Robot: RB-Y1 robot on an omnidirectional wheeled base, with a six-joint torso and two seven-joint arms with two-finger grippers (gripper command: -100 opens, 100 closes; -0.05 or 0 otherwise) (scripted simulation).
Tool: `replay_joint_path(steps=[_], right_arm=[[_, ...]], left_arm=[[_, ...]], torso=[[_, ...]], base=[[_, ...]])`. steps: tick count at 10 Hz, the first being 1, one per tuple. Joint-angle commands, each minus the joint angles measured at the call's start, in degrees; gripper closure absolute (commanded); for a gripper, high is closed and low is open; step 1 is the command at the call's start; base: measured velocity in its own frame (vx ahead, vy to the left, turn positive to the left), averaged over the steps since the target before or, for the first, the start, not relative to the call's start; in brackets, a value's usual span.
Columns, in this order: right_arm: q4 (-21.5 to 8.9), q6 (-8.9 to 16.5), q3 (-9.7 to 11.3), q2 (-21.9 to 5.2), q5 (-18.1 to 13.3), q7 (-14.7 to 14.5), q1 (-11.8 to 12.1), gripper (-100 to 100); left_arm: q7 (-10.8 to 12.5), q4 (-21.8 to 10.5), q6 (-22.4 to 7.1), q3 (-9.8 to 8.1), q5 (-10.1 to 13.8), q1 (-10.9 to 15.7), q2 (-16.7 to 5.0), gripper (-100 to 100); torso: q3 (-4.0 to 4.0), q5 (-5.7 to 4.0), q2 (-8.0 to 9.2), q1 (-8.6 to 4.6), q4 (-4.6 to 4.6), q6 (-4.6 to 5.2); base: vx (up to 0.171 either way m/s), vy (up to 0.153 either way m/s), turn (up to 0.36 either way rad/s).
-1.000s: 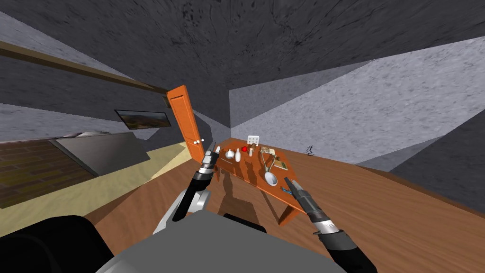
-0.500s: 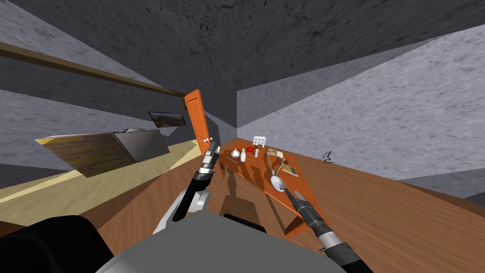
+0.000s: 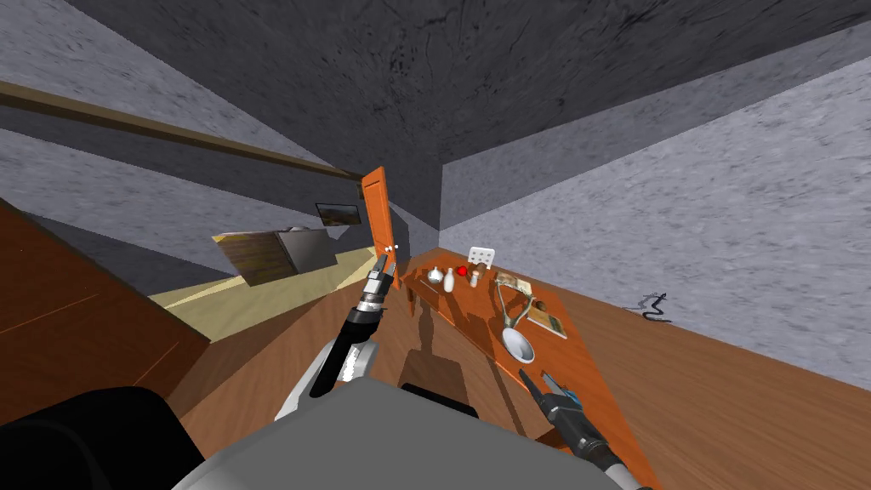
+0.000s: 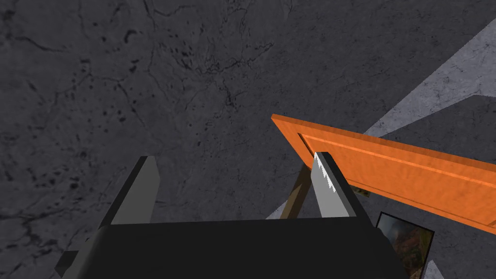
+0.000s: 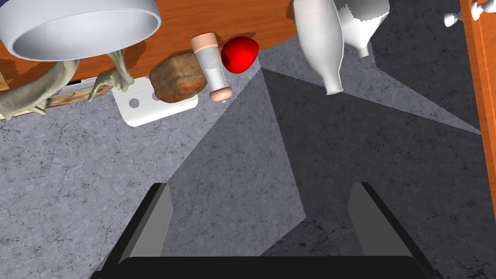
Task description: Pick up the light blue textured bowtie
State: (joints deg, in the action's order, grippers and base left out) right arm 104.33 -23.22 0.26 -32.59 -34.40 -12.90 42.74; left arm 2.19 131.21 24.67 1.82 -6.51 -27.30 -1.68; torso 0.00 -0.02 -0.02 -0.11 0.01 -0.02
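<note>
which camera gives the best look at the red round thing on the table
The right wrist view: the red round thing shows large and clear there, beside the small shaker. The head view has it as a tiny red dot far down the orange table.

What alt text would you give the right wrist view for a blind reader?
The right arm's two fingers stand open and empty before a grey wall. Beyond them an orange table carries a white bowl, a brown lump, a small shaker, a red ball and a white bottle.
</note>
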Motion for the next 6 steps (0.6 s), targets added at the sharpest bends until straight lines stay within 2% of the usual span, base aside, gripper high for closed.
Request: replay_joint_path(steps=[1, 3, 4, 5, 6], right_arm=[[-2.0, -0.31, -0.32, -0.93, -0.92, 0.07, 0.62, -100], [-7.63, 0.0, 0.24, -2.89, -4.85, -0.69, 2.75, -100], [-7.63, 0.0, 0.24, -2.89, -5.8, -0.69, 2.75, -100], [-10.29, 0.15, 0.53, -3.93, -7.88, -1.08, 3.83, -100], [-10.41, 0.15, 0.53, -3.93, -8.26, -1.08, 3.83, -100]], left_arm=[[0.0, 0.0, 0.0, 0.0, 0.0, 0.0, 0.0, 0], [0.0, 0.0, 0.0, 0.0, 0.0, 0.0, 0.0, 0], [0.0, 0.0, 0.0, 0.0, 0.0, 0.0, 0.0, 0], [0.0, 0.0, 0.0, -0.01, 0.0, -0.01, 0.0, 0], [0.0, 0.0, 0.0, -0.01, 0.0, -0.01, 0.0, 0]], torso=[[0.0, 0.0, 0.0, 0.0, 0.0, 0.0], [-0.01, -0.01, -0.01, -0.02, 0.0, 0.02], [-0.01, -0.01, -0.03, -0.06, -0.01, 0.02], [-0.01, 0.0, -0.02, -0.04, 0.0, 0.04], [-0.01, 0.0, -0.02, -0.05, 0.0, 0.03]], base=[[0.004, -0.011, 0.163], [0.007, -0.011, 0.372], [0.006, -0.019, 0.291], [0.006, -0.013, 0.368], [0.006, -0.015, 0.197]])
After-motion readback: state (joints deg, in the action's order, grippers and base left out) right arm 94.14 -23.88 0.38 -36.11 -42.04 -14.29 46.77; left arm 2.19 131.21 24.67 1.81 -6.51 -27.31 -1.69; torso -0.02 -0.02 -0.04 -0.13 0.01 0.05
